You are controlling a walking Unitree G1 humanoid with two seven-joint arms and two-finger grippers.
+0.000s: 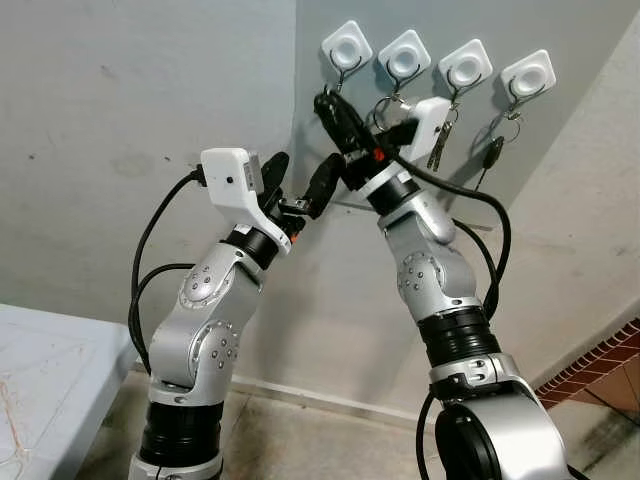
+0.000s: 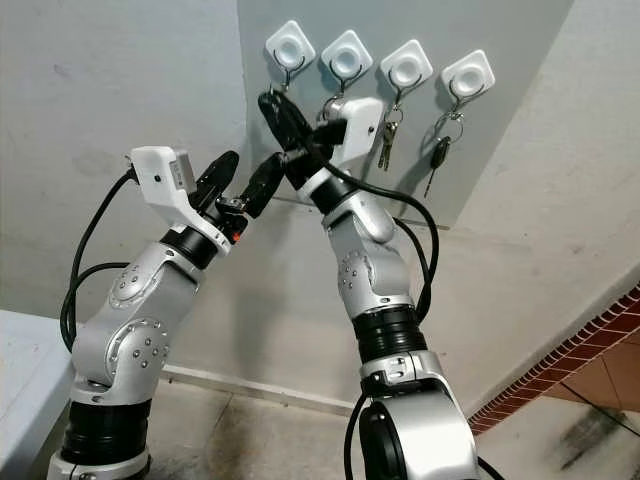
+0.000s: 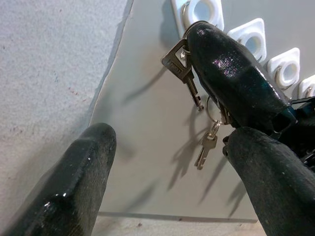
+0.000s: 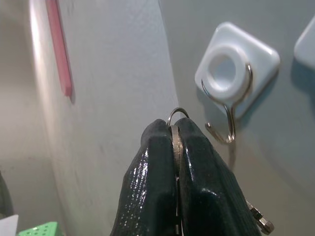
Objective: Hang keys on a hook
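The keys [image 3: 183,69] are pinched by a key's head between the closed fingers of the right gripper [image 4: 175,135], held up just beside the hook [image 4: 227,114] at the left end of the grey wall panel [image 1: 560,150], ring not yet over the wire. To do it well, I judge the ring should rise above the hook's upturned tip, then drop over it before letting go. The left gripper [image 1: 297,182] hovers below, fingers wide and empty. Four white hooks line the panel's top edge; three more key sets hang from the others
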